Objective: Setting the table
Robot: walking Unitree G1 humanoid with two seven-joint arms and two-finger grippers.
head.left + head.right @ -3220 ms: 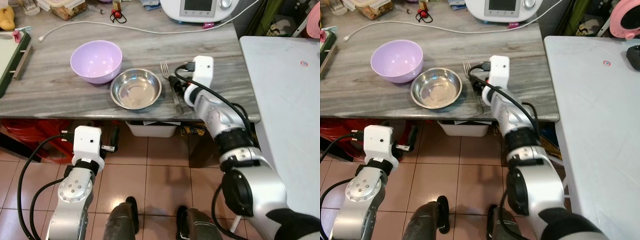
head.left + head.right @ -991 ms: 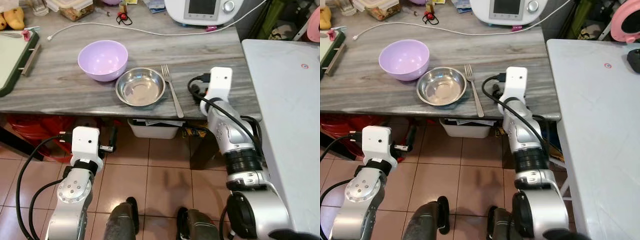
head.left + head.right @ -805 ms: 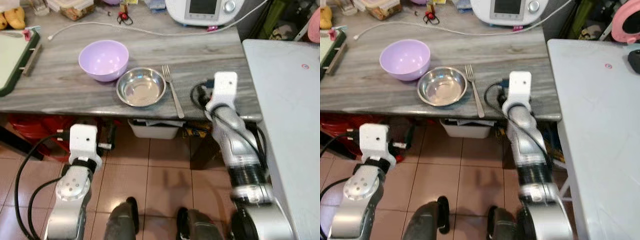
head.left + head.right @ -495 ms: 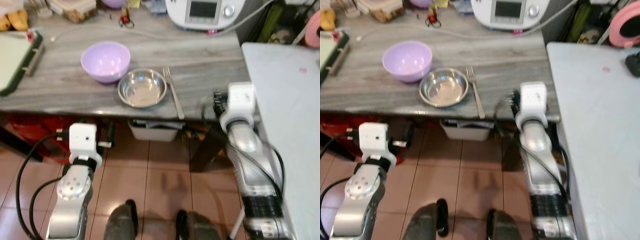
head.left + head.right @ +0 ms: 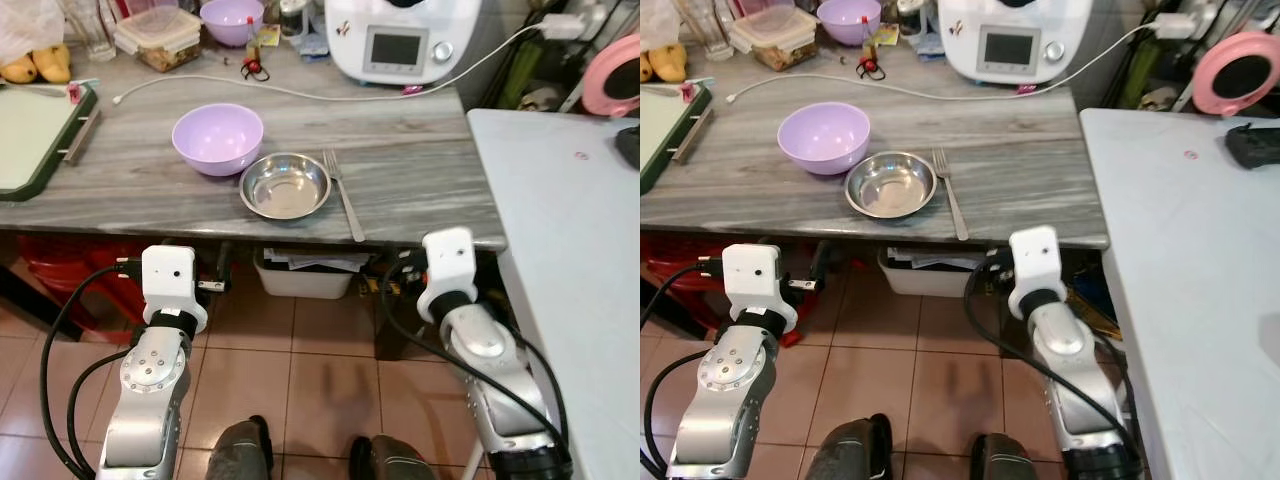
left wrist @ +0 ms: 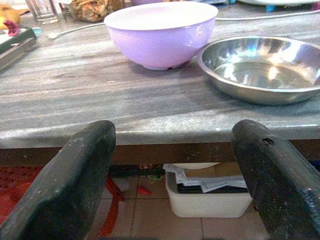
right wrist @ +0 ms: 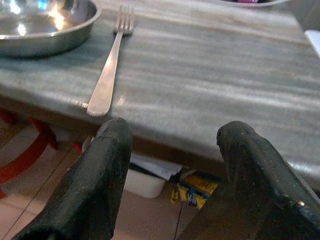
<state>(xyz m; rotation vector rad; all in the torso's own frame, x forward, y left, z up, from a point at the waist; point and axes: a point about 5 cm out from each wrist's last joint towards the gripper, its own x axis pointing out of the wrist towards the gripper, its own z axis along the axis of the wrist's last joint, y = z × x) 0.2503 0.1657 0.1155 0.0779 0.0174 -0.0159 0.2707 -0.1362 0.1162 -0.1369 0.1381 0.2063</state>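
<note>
Both grippers, left (image 6: pixel 170 195) and right (image 7: pixel 170 180), hung spread apart in front of the table (image 5: pixel 420 170) edge. The fork (image 5: pixel 342 192) lay just beside the steel bowl (image 5: pixel 285 186).

table top (image 5: pixel 420 170): grey stone look with pale streaks, smooth, soft shine
purple bowl (image 5: pixel 217 136): plastic, smooth, slightly glossy
metal bowl (image 5: pixel 285 185): steel, very shiny, mirror-like inside
fork (image 5: pixel 342 193): silver metal, dull shine
left gripper (image 6: pixel 172 185) fingers (image 6: pixel 75 185): black, matt, rough and scuffed
right gripper (image 7: pixel 170 185) fingers (image 7: pixel 97 182): black, matt, rough
floor (image 5: pixel 330 370): reddish-brown tiles, smooth
arms (image 5: pixel 150 380): silver metal, smooth, white plastic boxes at wrists
</note>
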